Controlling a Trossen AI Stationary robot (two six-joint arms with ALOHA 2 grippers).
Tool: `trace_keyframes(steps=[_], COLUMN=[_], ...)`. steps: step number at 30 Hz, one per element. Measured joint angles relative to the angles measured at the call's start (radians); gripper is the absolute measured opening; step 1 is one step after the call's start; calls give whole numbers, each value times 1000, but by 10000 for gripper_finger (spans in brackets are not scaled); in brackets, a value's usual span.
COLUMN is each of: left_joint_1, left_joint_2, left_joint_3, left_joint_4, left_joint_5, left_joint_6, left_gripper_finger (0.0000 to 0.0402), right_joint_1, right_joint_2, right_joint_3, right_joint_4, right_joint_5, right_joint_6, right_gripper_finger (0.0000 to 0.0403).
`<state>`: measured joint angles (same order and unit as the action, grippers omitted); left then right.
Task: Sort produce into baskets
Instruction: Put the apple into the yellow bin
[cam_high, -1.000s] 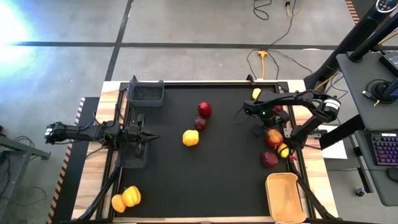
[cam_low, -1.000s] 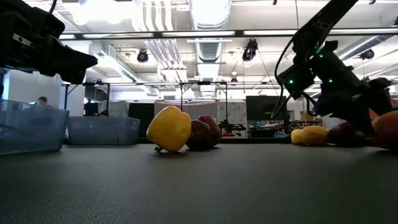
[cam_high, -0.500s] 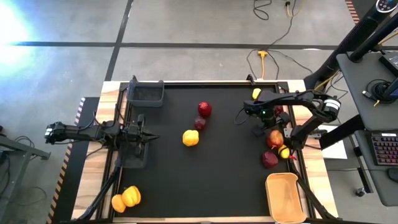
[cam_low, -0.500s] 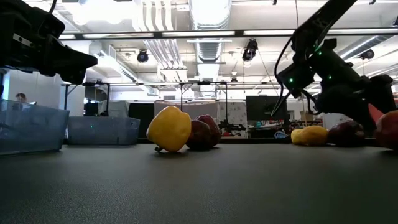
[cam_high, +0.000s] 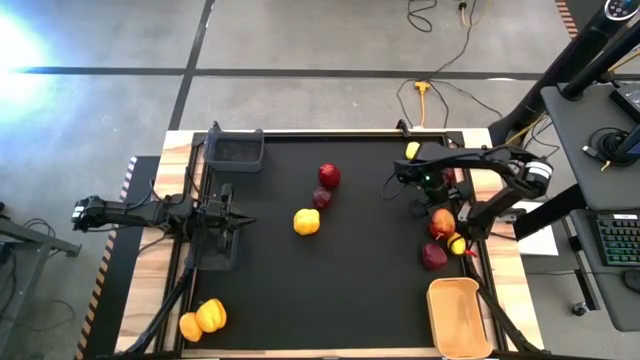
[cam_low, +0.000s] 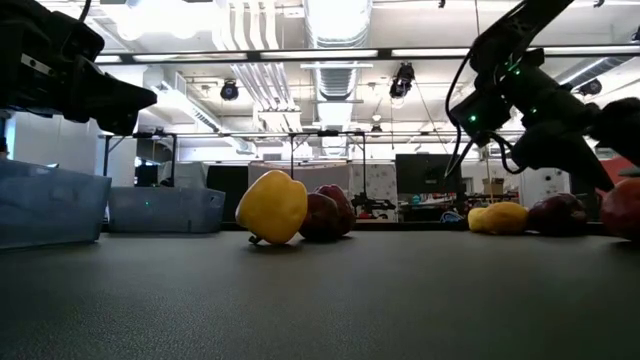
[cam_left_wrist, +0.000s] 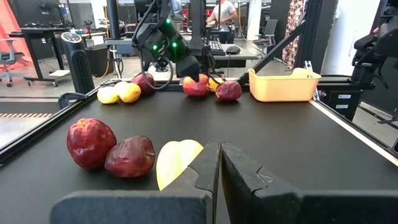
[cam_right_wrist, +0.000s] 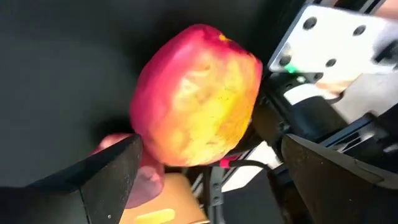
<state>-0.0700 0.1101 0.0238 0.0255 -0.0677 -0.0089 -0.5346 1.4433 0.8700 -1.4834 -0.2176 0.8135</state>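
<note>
My right gripper (cam_high: 436, 208) is open, pointing down over a red-and-yellow apple (cam_high: 441, 222) near the table's right edge. In the right wrist view the apple (cam_right_wrist: 196, 93) lies between the two spread fingers (cam_right_wrist: 208, 155), and I see no touch. A lemon (cam_high: 456, 243) and a dark red fruit (cam_high: 433, 257) lie beside it. A red apple (cam_high: 329, 176), a dark red fruit (cam_high: 321, 198) and a yellow pepper (cam_high: 306, 222) lie mid-table. My left gripper (cam_high: 238, 221) is shut and empty (cam_left_wrist: 219, 168) at the left, above a dark bin (cam_high: 215, 245).
The tan tray (cam_high: 457, 315) sits at the near right corner. A second dark bin (cam_high: 235, 150) stands at the far left. Two yellow-orange peppers (cam_high: 203, 318) lie at the near left. A lemon (cam_high: 412, 151) lies at the far right, behind my right arm.
My right gripper has risen a little above the red-and-yellow apple and shifted slightly toward the table's right edge. The apple has stayed where it was.
</note>
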Motion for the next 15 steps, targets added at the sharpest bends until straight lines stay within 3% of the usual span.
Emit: trace_keyframes(steps=[10, 15], left_joint_1=[0, 0], left_joint_2=[0, 0], left_joint_3=[0, 0], left_joint_4=[1, 36], left_joint_5=[0, 0], left_joint_6=[-11, -179], left_gripper_finger=[0, 0], right_joint_1=[64, 101], right_joint_2=[-90, -114], right_joint_3=[-23, -53], right_joint_4=[14, 109], right_joint_5=[-5, 0], right_joint_6=[226, 349], right_gripper_finger=[377, 377])
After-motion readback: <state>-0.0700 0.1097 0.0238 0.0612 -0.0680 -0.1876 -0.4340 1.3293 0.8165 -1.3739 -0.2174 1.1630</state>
